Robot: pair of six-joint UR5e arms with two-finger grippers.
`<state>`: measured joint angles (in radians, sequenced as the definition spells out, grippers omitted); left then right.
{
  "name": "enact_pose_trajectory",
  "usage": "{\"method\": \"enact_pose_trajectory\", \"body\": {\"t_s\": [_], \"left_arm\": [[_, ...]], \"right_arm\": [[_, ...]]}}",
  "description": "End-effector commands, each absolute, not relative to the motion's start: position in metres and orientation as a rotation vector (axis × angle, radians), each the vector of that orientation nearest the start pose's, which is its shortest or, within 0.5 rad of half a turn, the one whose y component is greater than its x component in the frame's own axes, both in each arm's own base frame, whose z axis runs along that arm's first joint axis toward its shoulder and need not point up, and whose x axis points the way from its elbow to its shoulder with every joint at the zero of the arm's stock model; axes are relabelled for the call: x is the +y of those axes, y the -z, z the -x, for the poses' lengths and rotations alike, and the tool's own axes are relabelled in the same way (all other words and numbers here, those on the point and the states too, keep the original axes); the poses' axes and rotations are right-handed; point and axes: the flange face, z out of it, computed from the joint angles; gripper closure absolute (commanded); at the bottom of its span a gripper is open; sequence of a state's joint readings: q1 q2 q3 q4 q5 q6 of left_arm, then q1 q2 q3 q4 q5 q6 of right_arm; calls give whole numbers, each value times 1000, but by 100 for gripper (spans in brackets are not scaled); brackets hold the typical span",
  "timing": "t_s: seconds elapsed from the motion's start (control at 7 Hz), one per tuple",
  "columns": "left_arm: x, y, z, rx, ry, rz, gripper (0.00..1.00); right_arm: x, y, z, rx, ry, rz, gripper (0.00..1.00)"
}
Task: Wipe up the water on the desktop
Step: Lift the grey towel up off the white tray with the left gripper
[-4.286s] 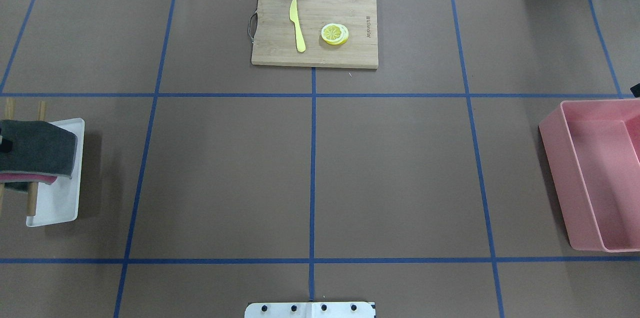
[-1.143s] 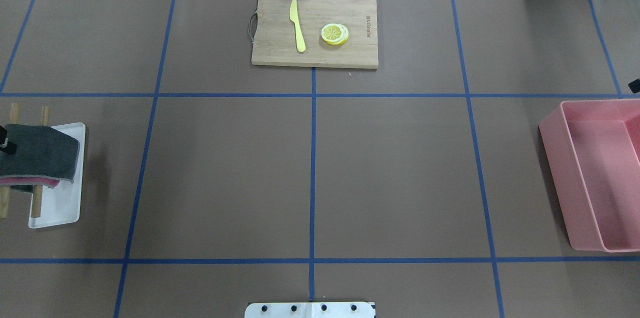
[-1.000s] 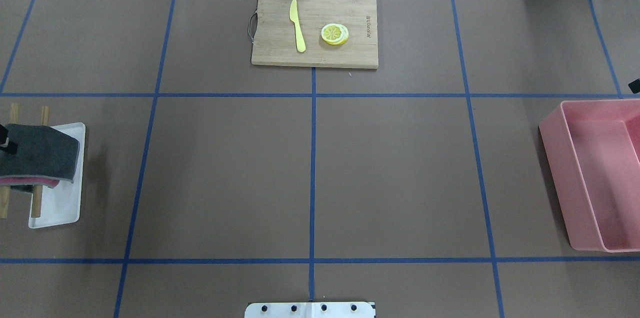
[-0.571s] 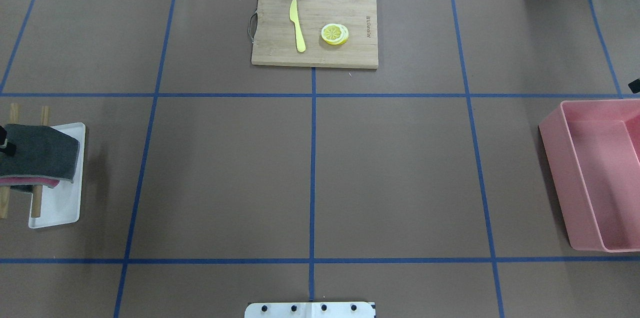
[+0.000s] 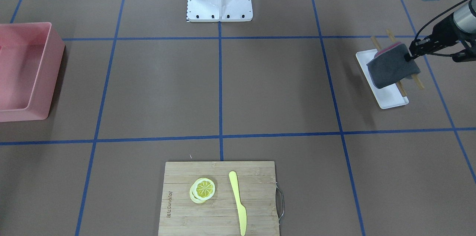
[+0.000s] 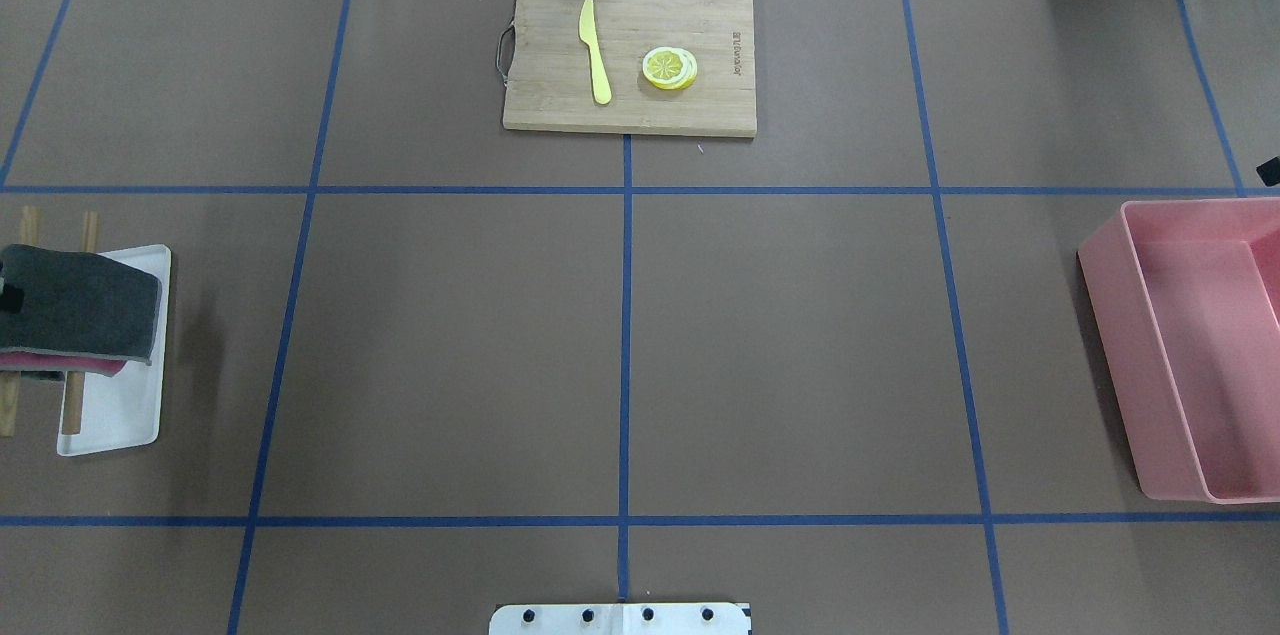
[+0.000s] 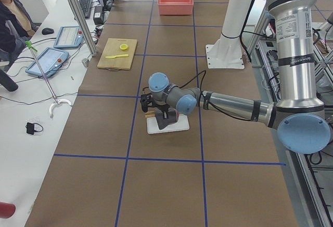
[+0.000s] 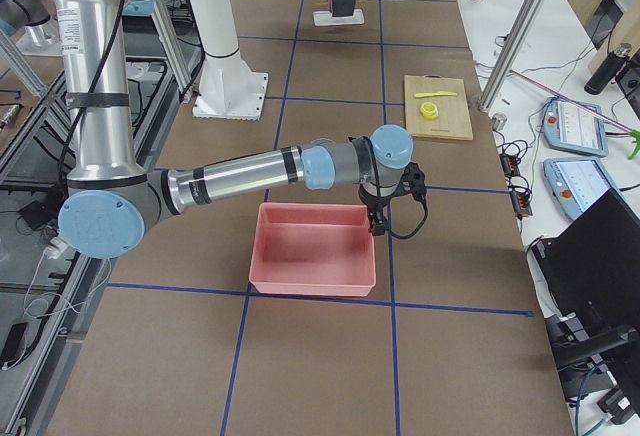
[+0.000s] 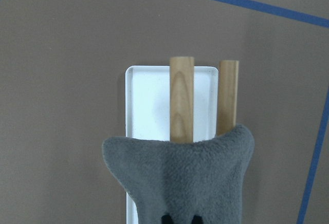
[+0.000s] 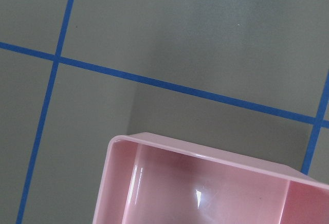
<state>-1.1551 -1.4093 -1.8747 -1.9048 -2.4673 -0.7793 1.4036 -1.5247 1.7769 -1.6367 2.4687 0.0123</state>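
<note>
The brown desktop (image 6: 450, 345) with blue tape lines shows no water patch that I can make out. My left gripper (image 5: 410, 56) is shut on a grey cloth (image 5: 392, 67) at the table's left end, over a white tray (image 5: 391, 99). The cloth (image 9: 180, 180) drapes over two wooden rods (image 9: 181, 98), with a pink cloth (image 6: 95, 363) under it. In the overhead view the grey cloth (image 6: 85, 303) is at the left edge. My right gripper (image 8: 383, 214) hangs by the far side of the pink bin (image 8: 315, 248); I cannot tell whether it is open or shut.
A bamboo cutting board (image 6: 545, 65) with a yellow knife (image 6: 597, 55) and lemon slices (image 6: 669, 68) lies at the far middle. The pink bin (image 6: 1190, 345) stands at the right edge. The robot's base plate (image 6: 620, 619) is at the near middle.
The grey cloth in my left gripper has shifted slightly towards the robot's side, and the white tray and the two wooden rods have slid a little with it. Nothing else has moved.
</note>
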Motion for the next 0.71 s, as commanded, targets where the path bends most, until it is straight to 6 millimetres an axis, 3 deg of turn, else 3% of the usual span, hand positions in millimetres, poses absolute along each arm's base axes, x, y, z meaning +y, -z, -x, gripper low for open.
{"method": "enact_pose_trajectory", "body": {"t_s": [0.0, 0.14, 0.29, 0.57], "left_arm": [[-413, -515, -122, 1036, 97, 142, 100], [-415, -507, -116, 1064, 98, 142, 100], [-422, -490, -113, 1118, 126, 172, 100], [-492, -353, -150, 1228, 282, 205, 100]], "right_arm": [[-511, -530, 30, -909, 229, -97, 0], [-511, -528, 30, -909, 229, -99, 0], [-524, -509, 33, -912, 236, -128, 0], [-547, -425, 74, -930, 211, -174, 0]]}}
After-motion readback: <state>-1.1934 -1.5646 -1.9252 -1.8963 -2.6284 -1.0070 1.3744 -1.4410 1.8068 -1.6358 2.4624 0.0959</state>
